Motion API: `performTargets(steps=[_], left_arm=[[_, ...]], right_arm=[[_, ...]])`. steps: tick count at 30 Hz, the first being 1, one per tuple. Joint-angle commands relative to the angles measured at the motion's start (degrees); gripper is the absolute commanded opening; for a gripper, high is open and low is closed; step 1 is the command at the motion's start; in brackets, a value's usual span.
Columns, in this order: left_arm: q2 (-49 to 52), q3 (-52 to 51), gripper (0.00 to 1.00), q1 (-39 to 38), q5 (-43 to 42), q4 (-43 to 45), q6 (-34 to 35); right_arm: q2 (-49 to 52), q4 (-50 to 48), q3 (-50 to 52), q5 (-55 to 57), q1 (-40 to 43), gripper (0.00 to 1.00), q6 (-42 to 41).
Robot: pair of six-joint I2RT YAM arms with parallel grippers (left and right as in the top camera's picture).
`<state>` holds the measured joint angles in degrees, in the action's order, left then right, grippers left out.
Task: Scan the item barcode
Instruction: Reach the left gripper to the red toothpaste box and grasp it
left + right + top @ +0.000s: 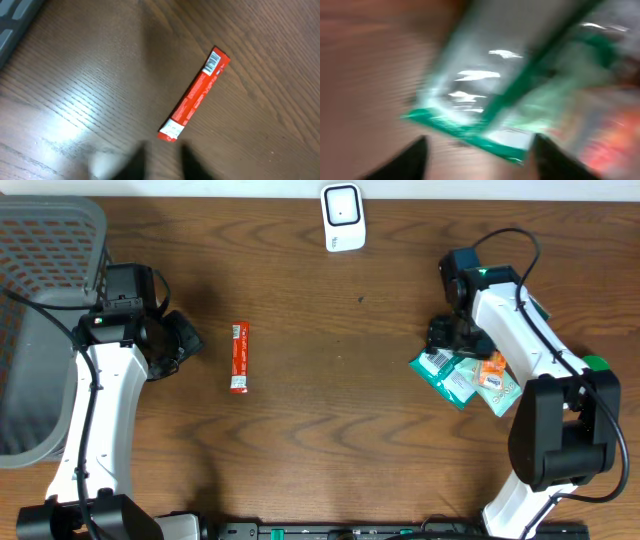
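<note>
Nothing scanned yet. Bar (239,358) lies flat on the desk (330,430), well apart from the scanner (343,218). Left end effector (185,340) is near it and empty; clenched or released, can't tell. Right end effector (448,338) is released, straddling the green packets (450,380).

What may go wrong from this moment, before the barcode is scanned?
The right gripper hangs over overlapping green-edged plastic pouches; it might lift two together. The thin red stick packet lies flat on the brown wooden table, apart from the left gripper; a pinch there may slip.
</note>
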<state>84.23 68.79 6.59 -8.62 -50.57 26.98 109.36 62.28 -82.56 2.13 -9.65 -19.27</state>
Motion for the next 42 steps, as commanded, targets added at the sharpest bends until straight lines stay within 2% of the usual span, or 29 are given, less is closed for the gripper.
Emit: performTargets(steps=[1,4,6,9,14,21,24,29,32,37,42], left_arm=[[0.1,-2.8,0.07,-0.7,0.5,1.2,-0.6],[0.8,-6.8,0.08,-2.9,1.7,7.4,-1.4],[1.8,-8.8,0.08,-4.5,3.5,10.8,-1.4],[5.0,-10.2,0.08,-7.1,8.3,15.8,-1.4],[11.8,-10.2,0.09,-9.7,11.3,23.0,-1.4],[21.9,-10.2,0.10,-9.9,10.6,26.8,-1.4],[25.0,-10.2,0.10,-9.9,5.8,27.1,-1.4],[25.5,-10.2,0.10,-9.9,-11.2,26.8,-1.4],[25.5,-10.2,0.10,-10.6,-17.6,24.8,-1.4],[25.5,-10.3,0.09,-16.3,-17.7,18.8,-1.4],[25.5,-10.2,0.09,-21.3,-14.6,18.5,-0.2]], right_arm=[[-0.3,-2.7,0.1,-17.7,-3.3,0.50,4.8],[-0.3,-5.1,0.1,-18.7,-7.3,0.80,4.8],[-0.3,-6.1,0.1,-18.7,-9.6,0.88,4.8],[-0.3,-8.0,0.1,-18.2,-13.2,0.92,4.8],[-0.3,-9.1,0.1,-16.1,-15.3,0.92,4.8],[-0.3,-9.1,0.1,-15.4,-15.1,0.92,4.8],[-0.3,-9.1,0.1,-13.2,-15.1,0.92,4.8],[-0.3,-8.9,0.1,-12.5,-15.1,0.92,4.8],[-0.3,-8.8,0.1,-12.5,-15.1,0.92,4.8],[-0.3,-8.7,0.1,-12.5,-15.1,0.92,4.8],[-0.3,-8.5,0.1,-12.5,-15.1,0.93,4.8]])
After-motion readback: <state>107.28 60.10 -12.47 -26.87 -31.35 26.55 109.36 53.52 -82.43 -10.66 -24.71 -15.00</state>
